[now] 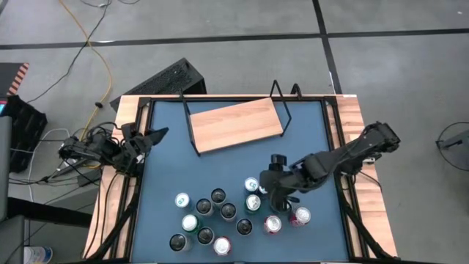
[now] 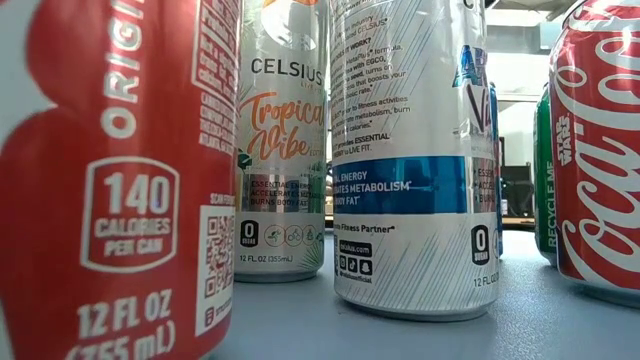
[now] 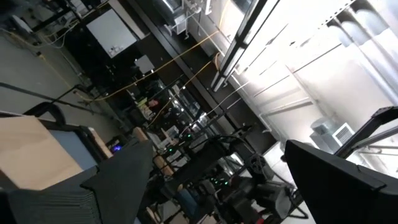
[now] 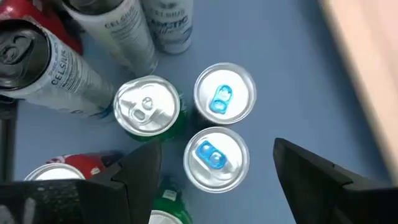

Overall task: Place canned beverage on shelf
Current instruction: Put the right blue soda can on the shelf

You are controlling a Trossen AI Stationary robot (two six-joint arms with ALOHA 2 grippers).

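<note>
- My right gripper (image 4: 214, 171) is hanging over the cluster of cans near the front edge of the blue table (image 1: 308, 125), fingers spread and holding nothing. I'm pointing mostly down because coming in from the top is the only clean way into a pack this tight.
- Right under me is a can with a blue tab (image 4: 216, 159), sitting between my two fingers but not touched yet. That's my pick, I reckon: it's on the outer side of the bunch, so there's less to knock over.
- A second blue-tab can (image 4: 224, 98) stands just beside it, and a silver-top green can (image 4: 147, 112) is close on the other side. One finger has to drop into the gap between my can and that green one, which is why I'm lining up carefully first.
- The shelf (image 1: 236, 125), the light wood board in a black wire frame, sits toward the back edge of the table, well apart from the cans. It's got nothing on it, so nothing has been placed yet.
- My left gripper (image 1: 154, 137) is parked off at the left edge of the table, jaws wide and holding nothing, aimed out at the room. It's just keeping out of the way.
</note>
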